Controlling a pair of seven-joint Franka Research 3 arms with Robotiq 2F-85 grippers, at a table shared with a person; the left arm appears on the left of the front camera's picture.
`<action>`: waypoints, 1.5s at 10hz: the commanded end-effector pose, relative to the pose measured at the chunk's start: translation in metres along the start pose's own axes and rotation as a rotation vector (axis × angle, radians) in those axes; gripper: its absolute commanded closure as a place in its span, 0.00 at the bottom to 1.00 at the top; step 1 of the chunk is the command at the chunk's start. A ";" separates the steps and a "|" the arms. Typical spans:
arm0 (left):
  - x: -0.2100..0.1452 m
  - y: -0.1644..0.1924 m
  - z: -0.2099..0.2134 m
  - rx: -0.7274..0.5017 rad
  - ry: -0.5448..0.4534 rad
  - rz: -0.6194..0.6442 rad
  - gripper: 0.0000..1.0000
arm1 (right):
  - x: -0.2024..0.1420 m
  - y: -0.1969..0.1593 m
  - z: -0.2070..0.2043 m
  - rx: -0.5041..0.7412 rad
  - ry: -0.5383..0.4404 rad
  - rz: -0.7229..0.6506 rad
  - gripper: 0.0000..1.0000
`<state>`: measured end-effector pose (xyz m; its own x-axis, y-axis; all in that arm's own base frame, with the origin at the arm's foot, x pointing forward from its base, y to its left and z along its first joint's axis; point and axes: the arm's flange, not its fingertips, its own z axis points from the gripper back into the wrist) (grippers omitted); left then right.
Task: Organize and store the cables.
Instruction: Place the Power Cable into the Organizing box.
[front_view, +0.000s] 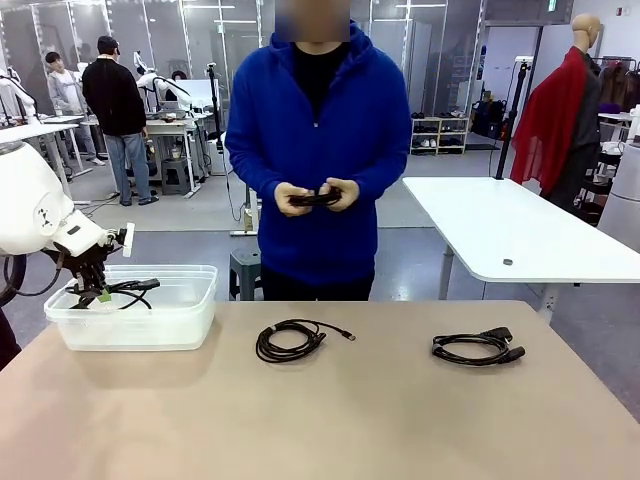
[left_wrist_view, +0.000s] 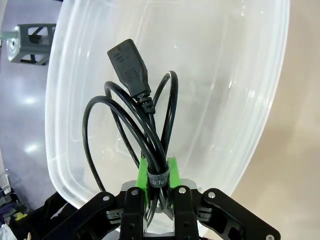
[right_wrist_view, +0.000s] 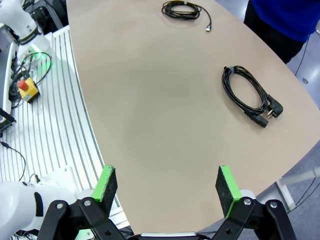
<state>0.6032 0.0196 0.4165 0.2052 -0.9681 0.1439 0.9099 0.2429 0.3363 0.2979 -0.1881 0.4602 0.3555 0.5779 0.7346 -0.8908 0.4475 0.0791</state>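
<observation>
Cable (left_wrist_view: 154, 145) along pincer (left_wrist_view: 157, 172), plug (left_wrist_view: 130, 69) outward

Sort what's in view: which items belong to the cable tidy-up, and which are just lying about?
Job:
- held cable, in the left fingers over the clear bin
- thin coiled cable, mid-table
- power cable, to its right
- cable in the person's hands

Lying about:
- grey stool
- white table behind
- red stop button, off the table edge
</observation>
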 end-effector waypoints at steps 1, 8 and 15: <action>0.000 0.006 0.008 -0.013 -0.024 0.003 0.67 | -0.001 0.001 -0.001 -0.006 -0.022 0.017 0.00; -0.001 0.004 0.009 0.001 -0.021 0.021 0.09 | -0.001 0.001 -0.001 -0.006 -0.022 0.017 0.00; -0.006 0.004 0.009 0.015 -0.005 0.032 0.00 | -0.001 0.001 -0.001 -0.006 -0.022 0.017 0.00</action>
<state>0.6008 0.0278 0.4260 0.2443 -0.9528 0.1802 0.8947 0.2931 0.3371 0.2979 -0.1880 0.4602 0.3554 0.5775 0.7350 -0.8908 0.4475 0.0792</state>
